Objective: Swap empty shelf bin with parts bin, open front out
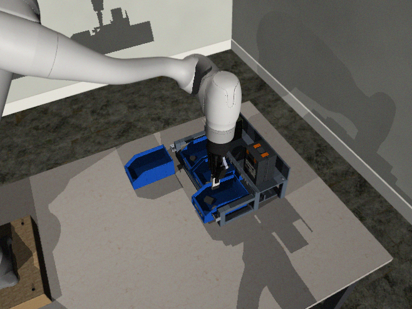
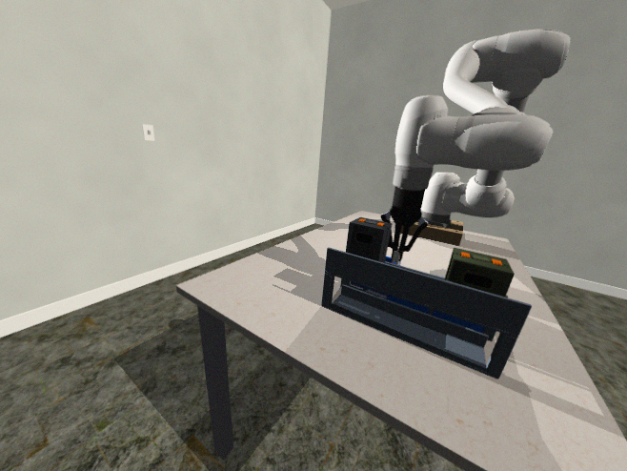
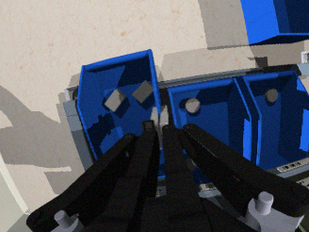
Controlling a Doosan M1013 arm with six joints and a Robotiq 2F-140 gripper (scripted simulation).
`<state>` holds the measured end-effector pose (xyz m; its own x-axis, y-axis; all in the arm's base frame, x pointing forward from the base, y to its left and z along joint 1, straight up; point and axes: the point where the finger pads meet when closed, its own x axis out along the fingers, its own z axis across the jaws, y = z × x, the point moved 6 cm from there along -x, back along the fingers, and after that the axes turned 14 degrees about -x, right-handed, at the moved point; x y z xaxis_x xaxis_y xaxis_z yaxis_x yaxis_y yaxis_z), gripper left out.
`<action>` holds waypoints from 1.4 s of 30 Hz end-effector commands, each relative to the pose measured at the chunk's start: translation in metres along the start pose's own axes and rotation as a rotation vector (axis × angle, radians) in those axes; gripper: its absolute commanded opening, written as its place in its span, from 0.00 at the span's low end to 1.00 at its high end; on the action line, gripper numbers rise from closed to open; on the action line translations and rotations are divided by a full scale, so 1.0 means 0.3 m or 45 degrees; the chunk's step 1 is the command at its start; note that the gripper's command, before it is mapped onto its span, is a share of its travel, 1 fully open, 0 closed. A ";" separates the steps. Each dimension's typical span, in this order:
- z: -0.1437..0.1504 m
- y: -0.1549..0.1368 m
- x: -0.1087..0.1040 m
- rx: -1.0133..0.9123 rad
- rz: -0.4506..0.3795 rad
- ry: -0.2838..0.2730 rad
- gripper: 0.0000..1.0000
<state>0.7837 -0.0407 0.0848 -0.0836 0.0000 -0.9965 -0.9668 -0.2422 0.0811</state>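
The blue bin with parts is in the near end slot of the grey shelf. Its open front sticks out past the front lip, slightly askew to its neighbours. Grey parts lie inside near the front. My gripper points down, shut on this bin's side wall, on the side towards the middle bin. Whether the base rests on the lip is hidden. The empty blue bin stands upright on the table before the shelf's far end.
The middle bin and far bin stand in the shelf with round parts, the middle one close beside my fingers. A black case and a green case stand on the upper board behind the gripper.
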 end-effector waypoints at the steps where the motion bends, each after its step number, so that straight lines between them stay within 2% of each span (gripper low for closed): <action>1: 0.000 -0.001 -0.001 0.000 -0.001 0.000 0.10; 42: 0.002 0.008 0.007 0.000 -0.038 0.009 0.10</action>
<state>0.7810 -0.0407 0.0826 -0.0529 0.0000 -0.9986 -0.9689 -0.2421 0.0513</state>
